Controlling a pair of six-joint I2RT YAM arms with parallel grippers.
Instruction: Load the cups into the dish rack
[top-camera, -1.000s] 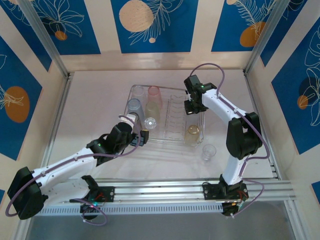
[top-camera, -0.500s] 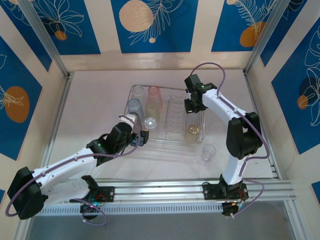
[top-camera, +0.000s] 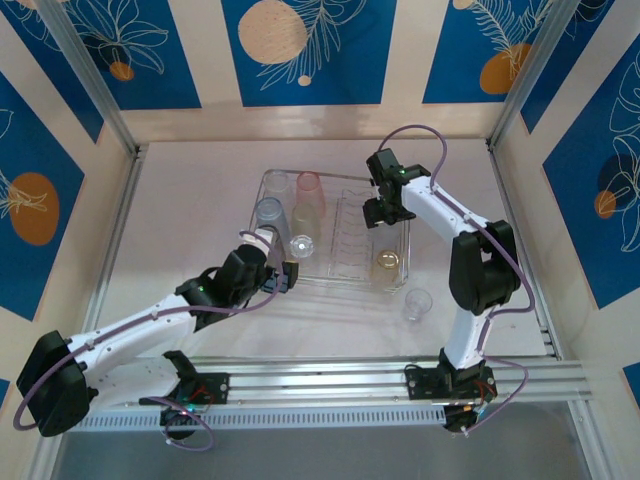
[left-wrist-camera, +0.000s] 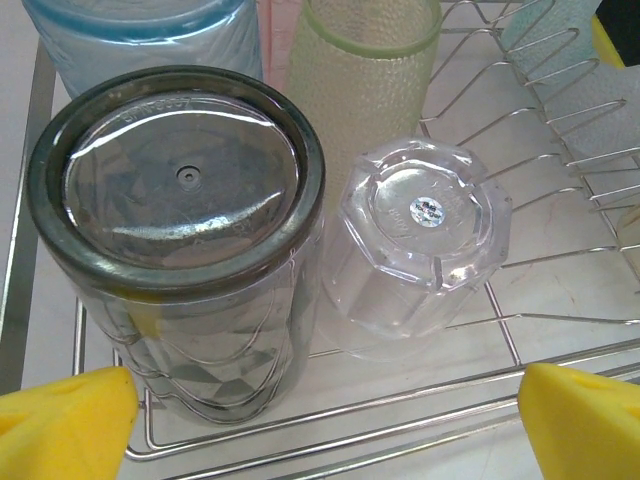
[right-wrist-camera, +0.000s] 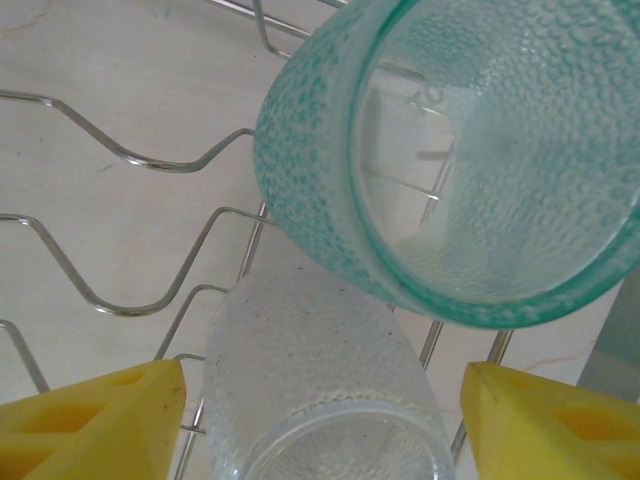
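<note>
The dish rack (top-camera: 345, 282) sits mid-table with several cups in it: pink (top-camera: 309, 187), yellow-green (top-camera: 307, 215), blue (top-camera: 268, 212), amber (top-camera: 386, 263). My left gripper (top-camera: 277, 272) hangs open at the rack's near left corner. In the left wrist view an upturned smoky grey cup (left-wrist-camera: 175, 200) and an upturned clear faceted cup (left-wrist-camera: 425, 240) stand just beyond its fingertips (left-wrist-camera: 65, 425). My right gripper (right-wrist-camera: 320, 425) is open over the rack's right back part. A clear pebbled cup (right-wrist-camera: 320, 380) lies between its fingers, untouched, below a teal cup (right-wrist-camera: 480, 150) on its side.
One clear cup (top-camera: 417, 303) stands on the table outside the rack's near right corner. Divider prongs (right-wrist-camera: 60, 270) run under the right gripper. Patterned walls and metal posts close in the table on three sides.
My right gripper has opened wider and has shifted slightly toward the back. The left arm has barely moved.
</note>
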